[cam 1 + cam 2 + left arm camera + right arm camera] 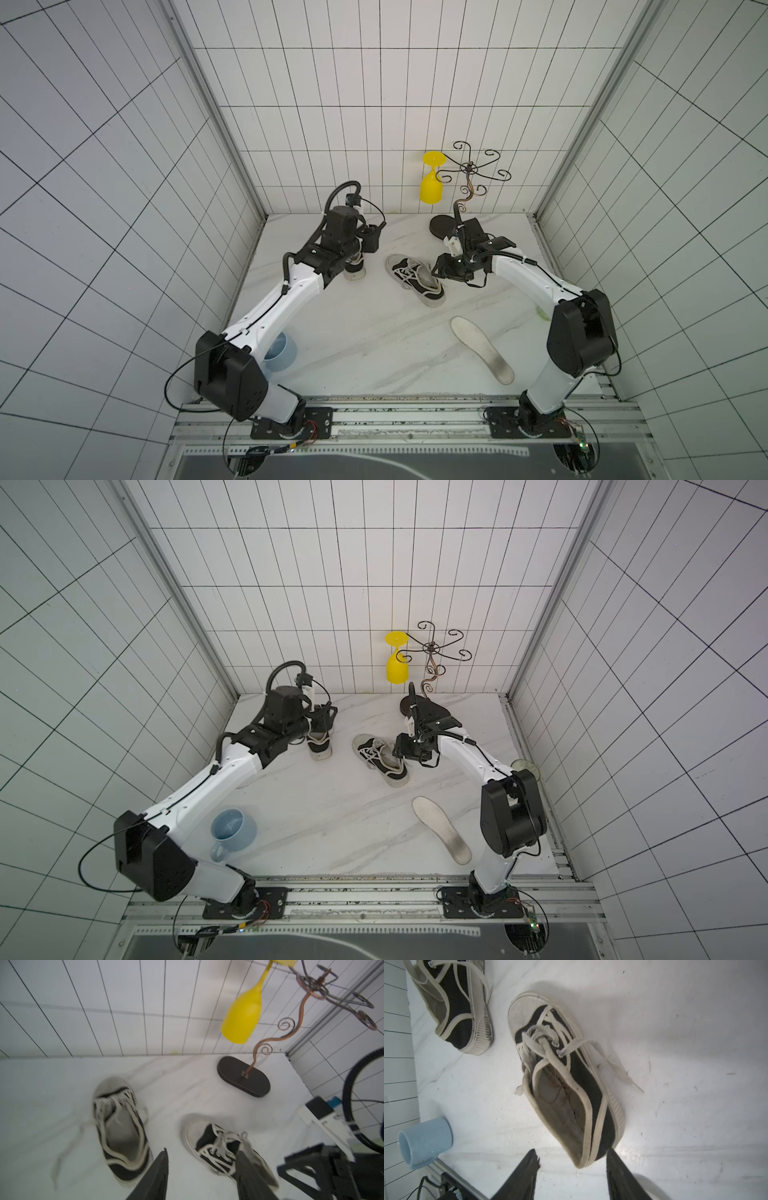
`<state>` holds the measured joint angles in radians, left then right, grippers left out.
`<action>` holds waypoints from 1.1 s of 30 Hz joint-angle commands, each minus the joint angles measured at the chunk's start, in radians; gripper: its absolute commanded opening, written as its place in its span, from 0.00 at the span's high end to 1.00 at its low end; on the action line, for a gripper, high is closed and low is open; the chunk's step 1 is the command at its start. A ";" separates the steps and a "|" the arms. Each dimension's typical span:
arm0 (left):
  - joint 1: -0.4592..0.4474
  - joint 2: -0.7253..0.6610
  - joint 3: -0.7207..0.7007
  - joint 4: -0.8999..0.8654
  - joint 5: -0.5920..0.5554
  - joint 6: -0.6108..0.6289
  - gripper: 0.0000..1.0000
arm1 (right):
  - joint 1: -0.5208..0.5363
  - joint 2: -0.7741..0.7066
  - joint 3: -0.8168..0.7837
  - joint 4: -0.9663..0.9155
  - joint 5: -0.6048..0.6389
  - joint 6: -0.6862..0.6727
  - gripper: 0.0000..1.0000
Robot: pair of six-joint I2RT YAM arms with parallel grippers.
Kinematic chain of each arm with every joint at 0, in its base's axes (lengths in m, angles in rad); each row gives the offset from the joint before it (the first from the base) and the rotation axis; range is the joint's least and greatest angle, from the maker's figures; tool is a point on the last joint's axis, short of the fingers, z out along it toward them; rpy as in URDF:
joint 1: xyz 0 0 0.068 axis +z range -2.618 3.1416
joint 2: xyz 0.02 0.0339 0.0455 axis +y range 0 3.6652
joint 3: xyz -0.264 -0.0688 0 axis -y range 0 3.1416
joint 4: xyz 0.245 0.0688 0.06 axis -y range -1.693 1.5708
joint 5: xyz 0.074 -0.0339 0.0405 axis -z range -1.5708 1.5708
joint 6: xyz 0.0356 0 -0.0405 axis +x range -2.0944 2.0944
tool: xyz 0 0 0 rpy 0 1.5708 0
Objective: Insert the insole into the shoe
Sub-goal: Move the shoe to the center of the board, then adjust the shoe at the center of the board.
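Observation:
A black-and-white sneaker, the shoe (415,279) (380,759) (566,1084), lies mid-table with its opening up and bare stitching inside. The white insole (482,349) (442,829) lies flat on the table nearer the front, apart from it. My right gripper (436,272) (572,1155) is open, its jaws above the shoe's heel end, touching nothing. My left gripper (372,239) (201,1153) hangs open and empty above the table, beside a second matching sneaker (355,270) (120,1126).
A wire rack on a dark oval base (442,226) (243,1076) stands at the back, with a yellow glass (431,183) (242,1016) hanging upside down from it. A pale blue mug (232,829) (425,1142) sits front left by the left arm.

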<state>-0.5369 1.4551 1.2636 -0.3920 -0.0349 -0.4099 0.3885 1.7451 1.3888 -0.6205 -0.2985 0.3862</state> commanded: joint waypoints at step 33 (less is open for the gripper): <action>-0.242 0.649 0.558 -0.389 -0.196 0.213 0.62 | -0.127 -0.018 -0.089 0.057 0.040 0.062 0.35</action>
<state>-0.7761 2.0411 1.7428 -0.6933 -0.1719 -0.2974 0.2951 1.7512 1.3590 -0.5453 -0.2298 0.4274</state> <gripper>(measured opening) 0.394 0.645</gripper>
